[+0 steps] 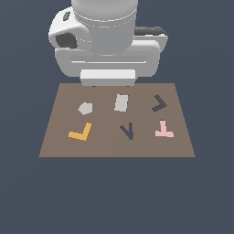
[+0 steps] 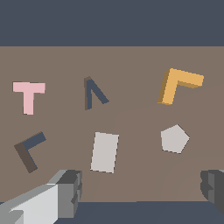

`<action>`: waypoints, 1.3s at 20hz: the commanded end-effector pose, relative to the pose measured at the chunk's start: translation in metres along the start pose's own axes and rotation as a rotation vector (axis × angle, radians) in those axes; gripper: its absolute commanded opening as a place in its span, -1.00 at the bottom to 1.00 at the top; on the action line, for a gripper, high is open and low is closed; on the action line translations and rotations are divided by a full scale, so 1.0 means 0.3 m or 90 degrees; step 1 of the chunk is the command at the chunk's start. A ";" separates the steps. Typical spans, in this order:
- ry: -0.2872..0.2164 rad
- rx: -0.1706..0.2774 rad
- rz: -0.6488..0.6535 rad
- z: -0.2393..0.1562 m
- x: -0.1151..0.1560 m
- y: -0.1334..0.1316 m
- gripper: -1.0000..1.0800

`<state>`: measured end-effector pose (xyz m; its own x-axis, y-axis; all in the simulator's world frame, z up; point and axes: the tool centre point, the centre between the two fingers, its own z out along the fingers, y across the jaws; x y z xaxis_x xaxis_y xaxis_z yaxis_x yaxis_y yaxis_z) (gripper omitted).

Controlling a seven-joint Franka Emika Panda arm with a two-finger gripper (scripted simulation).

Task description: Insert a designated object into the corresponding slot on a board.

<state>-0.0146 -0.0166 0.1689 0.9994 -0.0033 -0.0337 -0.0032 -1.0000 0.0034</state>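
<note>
You see the brown board lying flat on the dark worktop, with the arm's white body looming over its far edge in the exterior view. The orange L-shaped piece rests on the board near the front corner on the exterior view's left, untouched and lying flat; in the wrist view it shows as a raised block with two arms at a right angle. Its slot, the dark charcoal-brown right-angled recess, sits in the back row on the exterior view's right, well apart from the piece and diagonally across the board from it; the wrist view shows it too. Between them in the front row you find the narrower navy V-shaped recess, and the pink T-shaped piece lies just in front of the slot. In the back row a grey pentagon sits behind the orange piece, and a grey rectangle lies in the middle. The end effector is spread wide: in the wrist view its two fingers stand far apart near the picture's edges, holding nothing, above the board's edge nearest the rectangle
</note>
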 end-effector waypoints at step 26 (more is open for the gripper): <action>0.017 0.003 0.116 0.324 0.236 0.278 0.92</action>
<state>0.0475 -0.0943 0.0762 0.9850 -0.1723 -0.0091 -0.1723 -0.9850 0.0032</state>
